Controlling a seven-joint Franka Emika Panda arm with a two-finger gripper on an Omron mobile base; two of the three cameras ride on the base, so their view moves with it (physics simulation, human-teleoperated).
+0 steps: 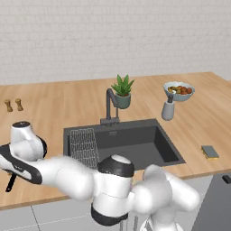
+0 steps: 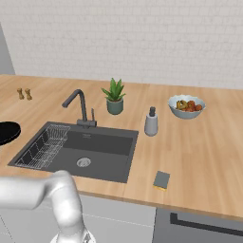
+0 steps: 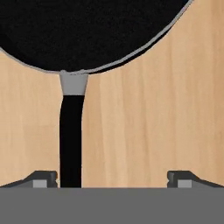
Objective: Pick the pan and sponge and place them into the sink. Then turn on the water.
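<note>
Hand view: the black pan [image 3: 87,30] lies on the wooden counter [image 3: 153,122] left of the sink [image 2: 99,147], handle just inside one fingertip of the wide-open gripper [image 3: 111,177]; base views: the sponge [image 2: 161,180] sits by the front edge

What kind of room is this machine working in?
It looks like a kitchen, computer-rendered: a wooden counter with a dark recessed sink and arched faucet, a soap dispenser, and a bowl of fruit.

Pan [image 2: 6,131] left of sink [image 2: 107,144], sponge [image 2: 161,180] right (both on counter [image 2: 204,142])
</note>
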